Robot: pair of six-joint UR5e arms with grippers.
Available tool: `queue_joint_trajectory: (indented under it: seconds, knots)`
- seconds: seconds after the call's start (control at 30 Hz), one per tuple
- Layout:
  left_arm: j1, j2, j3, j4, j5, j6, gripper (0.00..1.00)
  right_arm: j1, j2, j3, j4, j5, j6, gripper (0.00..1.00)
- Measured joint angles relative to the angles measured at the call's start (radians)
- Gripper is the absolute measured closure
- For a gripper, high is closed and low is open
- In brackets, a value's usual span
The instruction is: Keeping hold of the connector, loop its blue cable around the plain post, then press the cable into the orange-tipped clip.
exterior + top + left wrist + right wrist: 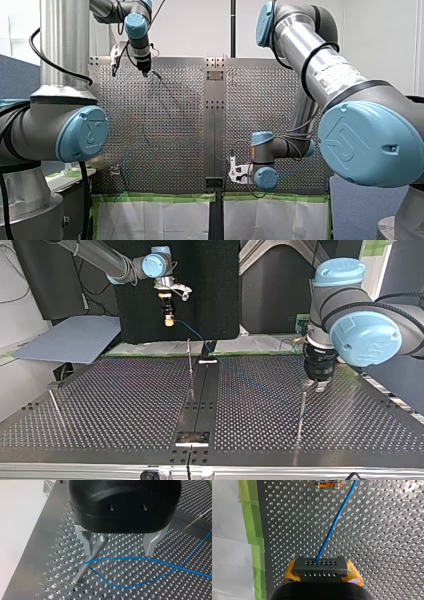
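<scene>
Where it leaves connector, cable blue, straight

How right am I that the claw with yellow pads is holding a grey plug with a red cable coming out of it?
One detail is off: the cable is blue, not red, as the right wrist view shows. The right gripper, with yellow pads, does hold the grey plug.

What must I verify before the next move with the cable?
1. Connector held in my right gripper: ok.
2. Blue cable bent around the plain post: ok, as far as the left wrist view shows.
3. My left gripper open, not holding the cable: ok.
4. Cable pressed into the orange-tipped clip: not ok, it passes beside the clip.
5. Cable taut enough to keep the loop: cannot tell.
</scene>
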Motion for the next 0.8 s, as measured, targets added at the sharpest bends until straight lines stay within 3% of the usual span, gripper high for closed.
queue_joint_trajectory:
  seconds: [0.2, 0.37, 0.57, 0.8]
  knots:
    - [-0.015, 0.005, 0.003, 0.002, 0.018, 0.029, 0.02, 0.0, 0.0, 0.0, 0.0, 0.0, 0.001, 1.0]
    - [-0.057, 0.004, 0.035, 0.032, 0.039, 0.081, 0.02, 0.001, 0.0, 0.0, 0.001, -0.001, 0.001, 1.0]
    - [-0.113, -0.005, 0.079, 0.083, -0.005, 0.139, 0.02, 0.005, 0.0, 0.0, 0.0, 0.0, 0.001, 1.0]
    - [-0.188, -0.068, 0.106, 0.125, -0.08, 0.214, 0.02, 0.005, 0.0, 0.0, -0.004, -0.001, 0.001, 1.0]
